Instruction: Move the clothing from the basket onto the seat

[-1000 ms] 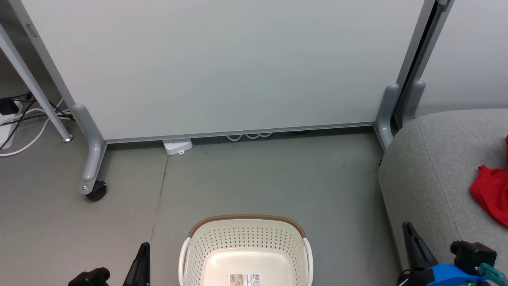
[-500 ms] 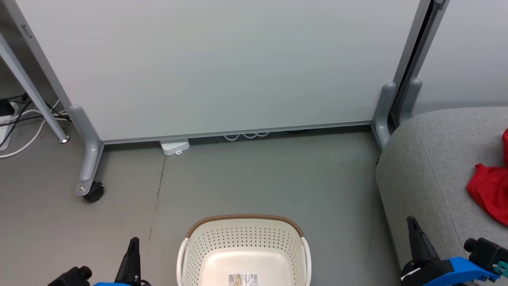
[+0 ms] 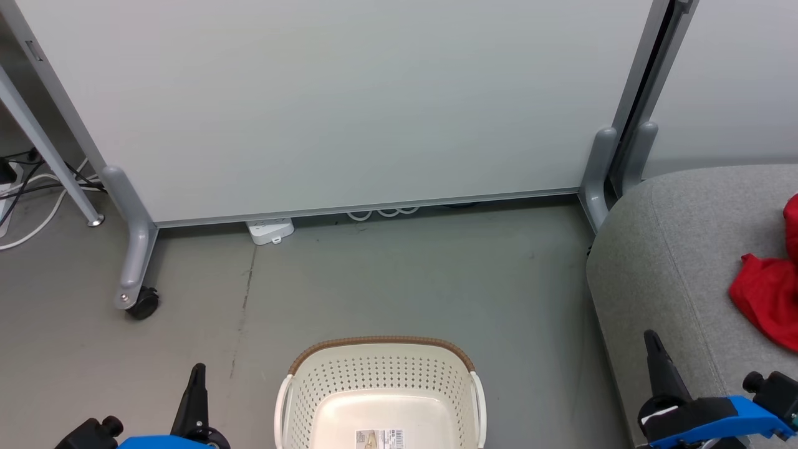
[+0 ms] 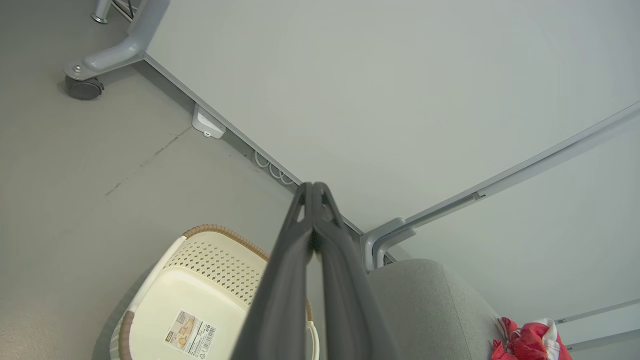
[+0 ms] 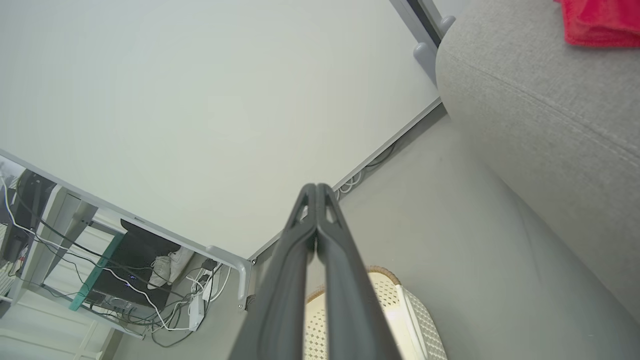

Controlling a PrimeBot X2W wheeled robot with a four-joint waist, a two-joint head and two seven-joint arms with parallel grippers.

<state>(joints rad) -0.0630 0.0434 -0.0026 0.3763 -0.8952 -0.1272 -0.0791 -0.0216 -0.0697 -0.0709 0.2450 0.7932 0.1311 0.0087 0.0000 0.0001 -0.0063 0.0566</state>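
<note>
Since a second earlier the head camera had shifted slightly, and both claws had drawn outward in its view, the left toward the left edge, the right toward the seat. Pale partition panel (image 3: 349, 106) closed off the far side, its lower edge raised off the grey floor (image 3: 405, 280) on footed posts. Seat (image 3: 673, 249) stood at the right, rounded corner just beside the panel's right post. Bare floor separated its side from the basket (image 3: 380, 374), which stood at bottom centre between the claws, brown rim toward the panel. Clothing (image 3: 767, 299) lay bunched on the seat, well apart from the basket. Left claw (image 3: 197, 386) and right claw (image 3: 654, 352) were fully closed, holding nothing. Power strip (image 3: 269, 231) lay under the panel's edge.
</note>
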